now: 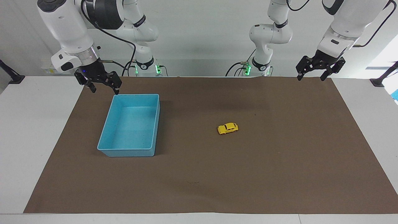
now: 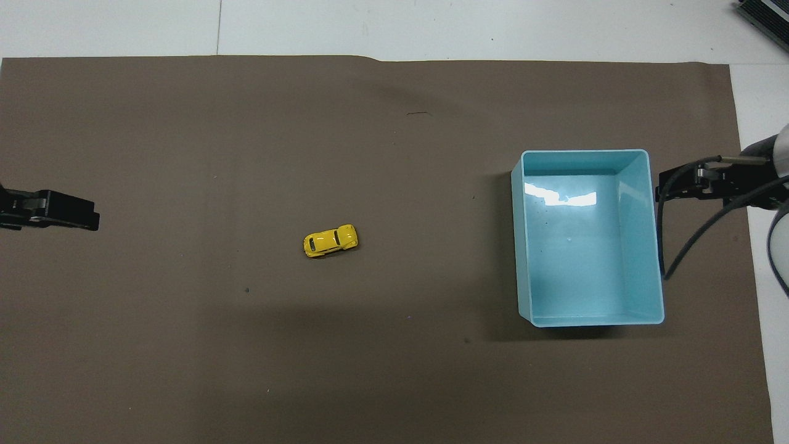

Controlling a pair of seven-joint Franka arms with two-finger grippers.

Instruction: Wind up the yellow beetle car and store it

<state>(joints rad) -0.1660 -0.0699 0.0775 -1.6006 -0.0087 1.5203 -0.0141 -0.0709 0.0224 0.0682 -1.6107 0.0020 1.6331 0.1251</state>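
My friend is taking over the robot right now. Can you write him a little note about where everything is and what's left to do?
Left gripper: open, empty, up over the mat's edge at its own end, waiting.
Right gripper: open, empty, up beside the blue bin's robot-side corner.
Yellow beetle car: on its wheels on the mat, mid-table, apart from the bin.
Bin: empty.
Done: nothing.
Left: grab the car, wind it up, put it in the bin.

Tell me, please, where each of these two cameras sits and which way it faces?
Facing view: high across the table, facing the robots; shows much of both arms, the right tool open by the blue bin, the left tool open over the brown mat's edge.
Overhead view: above the robots' end, looking steeply down; only tool tips show.
Shared: yellow beetle car, bin, mat, half a turn apart.
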